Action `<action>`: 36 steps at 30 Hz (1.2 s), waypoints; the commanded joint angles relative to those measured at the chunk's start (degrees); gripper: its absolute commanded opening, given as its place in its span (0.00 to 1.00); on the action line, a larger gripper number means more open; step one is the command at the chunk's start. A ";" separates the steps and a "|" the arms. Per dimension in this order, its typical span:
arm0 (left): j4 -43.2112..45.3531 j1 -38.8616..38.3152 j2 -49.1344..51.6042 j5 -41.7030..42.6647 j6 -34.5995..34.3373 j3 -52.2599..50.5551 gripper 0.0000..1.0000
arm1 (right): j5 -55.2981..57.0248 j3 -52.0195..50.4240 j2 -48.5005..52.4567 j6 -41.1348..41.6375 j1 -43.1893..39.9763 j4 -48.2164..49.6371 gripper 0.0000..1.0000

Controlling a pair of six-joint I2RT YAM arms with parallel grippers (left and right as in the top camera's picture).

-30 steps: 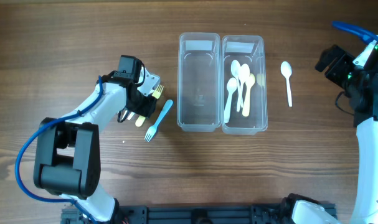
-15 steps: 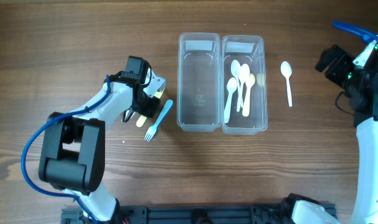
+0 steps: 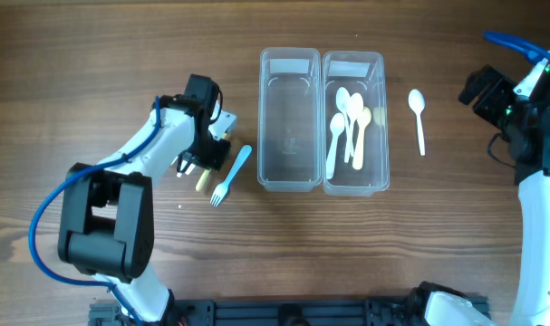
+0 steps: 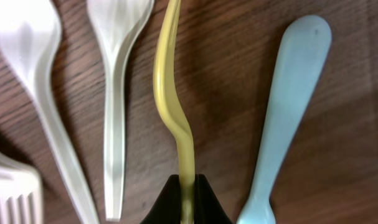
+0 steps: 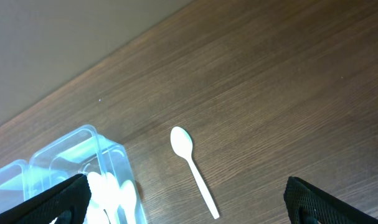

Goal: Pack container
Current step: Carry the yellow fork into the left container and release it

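One fork (image 4: 172, 99) in left end effector (image 4: 187, 198).

The brown wooden table (image 3: 120, 54) carries two clear bins at its middle, a left container (image 3: 264, 118) touching a right container (image 3: 384, 118). A white spoon (image 3: 419, 118) lies just right of them, bowl toward the far edge. A blue fork (image 3: 232, 175) lies aslant near their left. Just beside its handle the left gripper holds a yellow utensil (image 4: 171, 93); then come two white utensils (image 4: 117, 93) and a white fork (image 4: 11, 186), close together.
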 commanded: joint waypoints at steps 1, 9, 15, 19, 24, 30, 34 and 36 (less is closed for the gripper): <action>-2.05 -0.07 -4.39 -1.16 -2.05 5.14 0.04 | 0.63 0.24 0.37 0.74 -0.15 -0.02 1.00; -2.78 -5.20 -13.25 -0.09 -5.18 9.77 0.04 | 0.63 0.24 0.37 0.76 -0.15 -0.02 1.00; 4.33 -16.06 -18.10 0.22 -12.04 12.22 0.09 | 0.63 0.24 0.37 0.76 -0.15 -0.02 1.00; 8.09 -18.05 -12.79 -5.53 -29.92 12.15 0.11 | 0.63 0.24 0.37 0.76 -0.15 -0.02 1.00; 12.26 -18.08 -1.97 -4.57 -33.97 12.11 0.13 | 0.63 0.24 0.37 0.76 -0.15 -0.04 1.00; 14.25 -18.05 -0.48 -3.76 -33.62 12.13 0.20 | 0.63 0.24 0.37 0.76 -0.15 -0.02 1.00; 14.05 -18.05 -4.15 -3.80 -33.44 12.13 0.30 | 0.63 0.24 0.37 0.74 -0.15 -0.02 1.00; 13.86 -17.99 -8.15 -5.29 -31.85 12.13 0.36 | 0.63 0.24 0.37 0.74 -0.15 -0.02 1.00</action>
